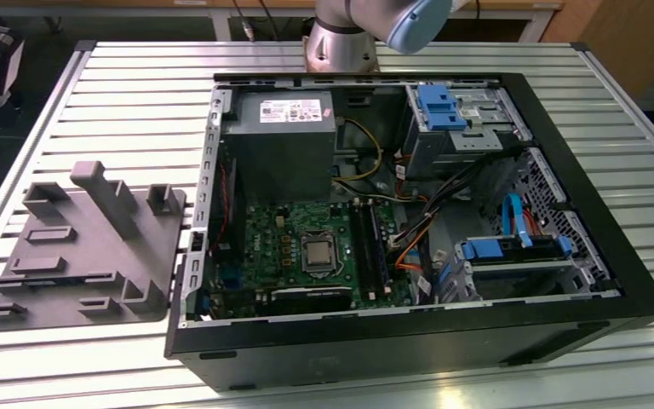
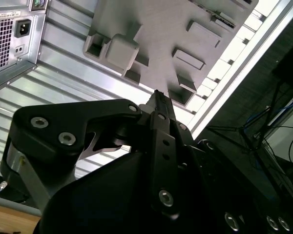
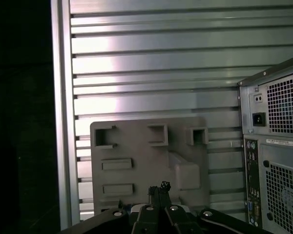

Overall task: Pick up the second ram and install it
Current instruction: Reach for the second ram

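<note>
Second wrist view is showing the gripper (image 2: 158,96) with its fingers pressed together, clamping nothing, hanging above the grey holder tray (image 2: 151,29) on the slatted desk (image 2: 63,70). In the exterior view, the second ram (image 1: 380,254) is apparently standing in the tray's long holder at the frame's left, outside the computer case (image 1: 418,341).

Grey tray (image 1: 77,256) beside open computer case (image 1: 418,339), not touching
</note>
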{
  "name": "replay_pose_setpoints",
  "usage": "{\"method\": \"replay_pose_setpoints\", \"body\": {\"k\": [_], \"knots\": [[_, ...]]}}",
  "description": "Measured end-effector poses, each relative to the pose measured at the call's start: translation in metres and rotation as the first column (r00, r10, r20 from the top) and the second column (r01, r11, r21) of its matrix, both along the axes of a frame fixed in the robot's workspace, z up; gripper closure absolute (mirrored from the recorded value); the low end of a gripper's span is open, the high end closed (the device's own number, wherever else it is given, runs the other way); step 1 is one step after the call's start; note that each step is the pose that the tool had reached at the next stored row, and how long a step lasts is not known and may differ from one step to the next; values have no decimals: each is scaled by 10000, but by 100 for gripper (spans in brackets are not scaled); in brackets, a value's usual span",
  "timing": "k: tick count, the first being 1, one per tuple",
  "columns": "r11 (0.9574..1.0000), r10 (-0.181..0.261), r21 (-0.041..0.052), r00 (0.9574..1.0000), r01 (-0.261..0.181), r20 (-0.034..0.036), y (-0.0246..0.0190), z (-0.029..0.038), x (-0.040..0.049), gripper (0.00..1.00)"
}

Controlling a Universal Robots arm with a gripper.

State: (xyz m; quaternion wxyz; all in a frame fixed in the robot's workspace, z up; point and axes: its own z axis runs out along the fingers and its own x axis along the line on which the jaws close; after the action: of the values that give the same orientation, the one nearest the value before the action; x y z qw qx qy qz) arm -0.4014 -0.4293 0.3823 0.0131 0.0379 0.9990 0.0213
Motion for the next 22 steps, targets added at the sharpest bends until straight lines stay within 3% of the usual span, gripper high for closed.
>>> {"method": "replay_pose_setpoints", "body": {"k": [22], "knots": [[10000, 0, 0, 10000, 0, 0, -92, -55, -45, 89]]}}
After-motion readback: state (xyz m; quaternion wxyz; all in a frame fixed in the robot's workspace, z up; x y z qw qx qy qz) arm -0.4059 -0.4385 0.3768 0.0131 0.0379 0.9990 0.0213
